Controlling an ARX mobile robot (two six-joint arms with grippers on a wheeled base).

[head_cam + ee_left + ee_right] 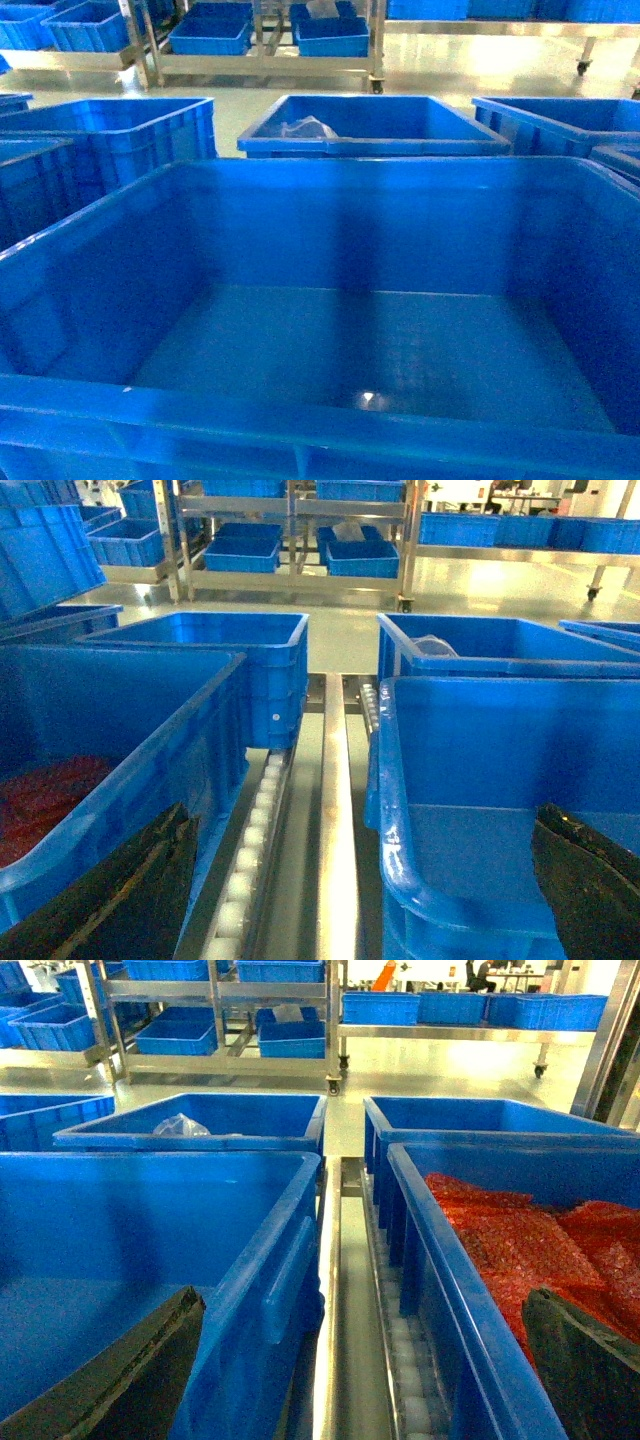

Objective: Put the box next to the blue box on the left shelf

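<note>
- the box (pixel 330 350) sits right below the head camera, open top up, long axis across the view.
- left gripper (pixel 365 900) and right gripper (pixel 360 1380) straddle its side rims, fingers spread wide; whether they grip, i cannot tell.
- roller tracks (pixel 255 820) flank it; neighbour crates (pixel 480 1290) stand close.
</note>
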